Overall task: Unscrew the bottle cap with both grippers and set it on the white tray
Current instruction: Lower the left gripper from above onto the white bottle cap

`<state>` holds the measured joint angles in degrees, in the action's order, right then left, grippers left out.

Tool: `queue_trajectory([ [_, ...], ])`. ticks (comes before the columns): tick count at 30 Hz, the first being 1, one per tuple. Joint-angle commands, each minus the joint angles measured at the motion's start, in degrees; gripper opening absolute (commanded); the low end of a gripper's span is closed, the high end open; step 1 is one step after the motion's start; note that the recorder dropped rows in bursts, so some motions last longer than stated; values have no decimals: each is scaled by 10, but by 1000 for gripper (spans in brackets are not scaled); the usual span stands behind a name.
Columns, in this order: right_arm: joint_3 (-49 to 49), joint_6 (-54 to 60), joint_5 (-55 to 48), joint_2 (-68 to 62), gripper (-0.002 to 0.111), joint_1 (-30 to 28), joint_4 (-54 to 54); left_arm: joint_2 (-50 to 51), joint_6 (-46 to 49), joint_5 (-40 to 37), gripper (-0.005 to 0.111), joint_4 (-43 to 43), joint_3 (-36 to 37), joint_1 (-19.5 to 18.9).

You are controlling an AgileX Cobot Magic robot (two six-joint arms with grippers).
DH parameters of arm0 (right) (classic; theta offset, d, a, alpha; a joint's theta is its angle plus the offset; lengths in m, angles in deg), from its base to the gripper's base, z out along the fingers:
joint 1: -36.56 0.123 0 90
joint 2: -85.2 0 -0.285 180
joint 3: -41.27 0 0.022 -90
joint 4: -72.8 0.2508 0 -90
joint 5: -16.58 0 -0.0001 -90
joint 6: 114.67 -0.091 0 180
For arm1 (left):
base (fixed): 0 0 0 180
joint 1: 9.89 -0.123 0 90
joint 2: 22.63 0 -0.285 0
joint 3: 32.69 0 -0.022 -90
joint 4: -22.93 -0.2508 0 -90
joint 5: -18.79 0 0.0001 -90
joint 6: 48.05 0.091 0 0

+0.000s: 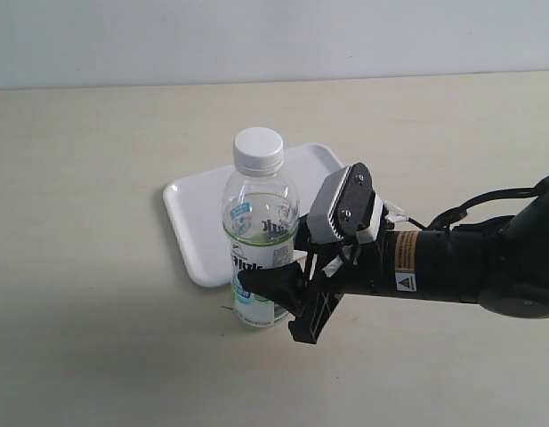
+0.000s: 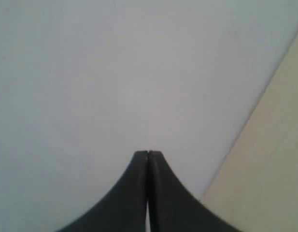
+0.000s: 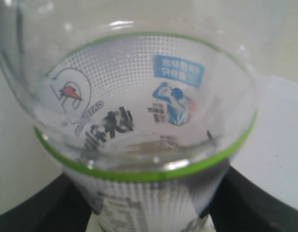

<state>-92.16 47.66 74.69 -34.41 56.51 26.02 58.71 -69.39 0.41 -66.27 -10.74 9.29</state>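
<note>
— Two arms on this job. What is each one doing?

— My right gripper [image 1: 272, 286] has its fingers [image 3: 42, 212] clamped around the labelled lower body of the bottle [image 1: 259, 240]. The right wrist camera shows a black finger on either side of it. My left gripper [image 2: 148, 154] is up in the air facing the wall, fingers pressed together and holding nothing.

— Where does the bottle stand?

— Upright on the surface [image 1: 96, 338], at the near edge of the white tray [image 1: 189, 222]. I can't tell whether its base touches the rim. The bottle cap [image 1: 258, 149] is on the neck, well above my right fingers.

— How will it handle?

— Light, I judge, with a thin clear wall that dents under a hard squeeze. The glossy label could slip once I twist, so the low, firm hold on the body suits it. The cap looks small, stiff and ribbed. I'd spread the left fingers and take it from above, across the ribbed side.
</note>
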Motion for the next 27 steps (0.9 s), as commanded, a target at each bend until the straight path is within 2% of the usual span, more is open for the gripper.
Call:
queue_trajectory([
  [1, -2, -5, -12, -1, 0, 1, -4, 23, 297, -63, 0, 401, -44, 48],
  [3, -2, -5, -12, -1, 0, 1, -2, 39, 462, -143, 0, 554, -73, 76],
  [5, -2, -5, -12, -1, 0, 1, 2, 53, 571, -225, 0, 665, -111, 99],
  [7, -2, -5, -15, -1, 0, 1, 2, 65, 634, -287, 0, 758, -146, 111],
  [12, -2, -5, -19, -1, 0, 1, 2, 81, 658, -383, 0, 874, -221, 131],
  [16, -2, -5, -19, -1, 0, 1, 2, 87, 669, -419, 0, 930, -250, 136],
  [21, -2, -4, -19, -1, 0, 1, 2, 100, 677, -511, 0, 1006, -288, 136],
  [24, -2, -4, -19, -1, 0, 1, 2, 100, 677, -516, 0, 1047, -294, 136],
  [27, -2, -4, -19, -1, 0, 1, 2, 100, 677, -513, 0, 1050, -293, 136],
])
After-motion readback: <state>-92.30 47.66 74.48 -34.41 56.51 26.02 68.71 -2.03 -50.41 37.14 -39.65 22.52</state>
